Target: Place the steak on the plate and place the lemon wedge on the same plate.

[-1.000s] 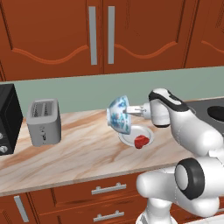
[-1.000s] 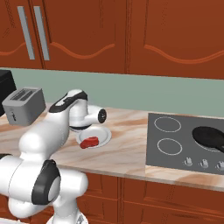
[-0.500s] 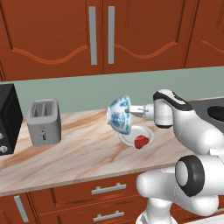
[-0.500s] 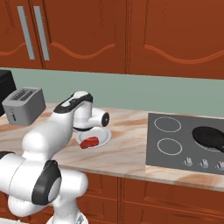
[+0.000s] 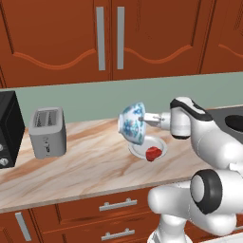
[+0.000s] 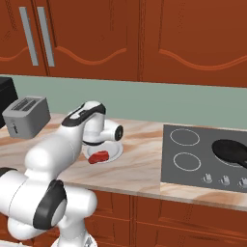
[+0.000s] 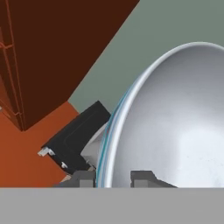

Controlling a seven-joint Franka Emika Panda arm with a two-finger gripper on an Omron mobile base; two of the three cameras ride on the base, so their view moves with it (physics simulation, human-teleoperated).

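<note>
My gripper is shut on the rim of a pale blue patterned bowl and holds it tipped on its side, well above the counter. In the hand view the bowl's rim runs between my gripper's two fingertips, with the grey inside facing right. Below and just right of the bowl lies the white plate, with the red steak on its near side. From the right, the steak sits on the plate beneath my forearm. The lemon wedge is hidden.
A silver toaster and a black microwave stand at the counter's left end. To the right is the stovetop with a dark pan. Wooden cabinets hang above the green backsplash.
The hand and the tipped bowl have drifted slightly to the right above the plate. The steak and plate have not moved.
</note>
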